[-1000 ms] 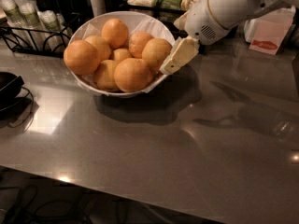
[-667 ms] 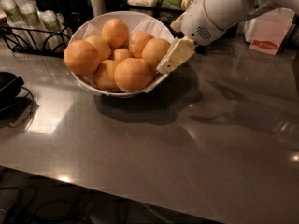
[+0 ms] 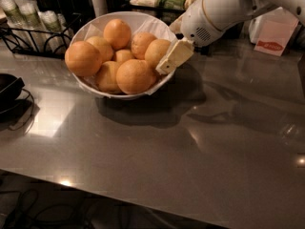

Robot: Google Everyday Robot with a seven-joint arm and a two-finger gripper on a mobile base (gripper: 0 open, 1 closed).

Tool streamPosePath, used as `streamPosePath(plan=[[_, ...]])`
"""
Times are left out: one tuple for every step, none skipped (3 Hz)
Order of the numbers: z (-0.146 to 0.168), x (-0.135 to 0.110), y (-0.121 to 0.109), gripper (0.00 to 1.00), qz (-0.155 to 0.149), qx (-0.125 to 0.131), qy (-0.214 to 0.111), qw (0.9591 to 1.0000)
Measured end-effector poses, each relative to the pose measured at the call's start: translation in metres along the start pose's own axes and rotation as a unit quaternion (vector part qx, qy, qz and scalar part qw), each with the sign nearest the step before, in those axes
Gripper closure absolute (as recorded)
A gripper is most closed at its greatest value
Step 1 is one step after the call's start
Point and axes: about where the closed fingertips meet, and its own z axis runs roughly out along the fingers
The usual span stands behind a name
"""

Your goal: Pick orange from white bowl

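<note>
The white bowl (image 3: 127,19), lined with white paper, stands at the back left of the grey table and holds several oranges. A large orange (image 3: 83,58) is at its left, another (image 3: 135,76) at the front, one (image 3: 117,33) on top. My gripper (image 3: 167,63), on a white arm reaching in from the upper right, is at the bowl's right rim. It rests against the front right side of an orange (image 3: 156,50) there. The gripper partly hides that orange's right side.
A black wire rack (image 3: 28,30) with cups stands behind the bowl at the left. A black object with a cable (image 3: 8,90) lies at the left edge. A white and red carton (image 3: 273,35) and packets (image 3: 164,0) stand at the back.
My gripper has moved a little to the left, closer against the orange at the bowl's right rim. The oranges and bowl have not moved.
</note>
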Motion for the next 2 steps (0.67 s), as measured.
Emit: streamPosePath(plan=[[0.0072, -0.0006, -0.0019, 0.23, -0.005, -0.006, 0.000, 1.0000], [0.0117, 0.0005, -0.0027, 0.27, -0.007, -0.011, 0.001, 0.9999]])
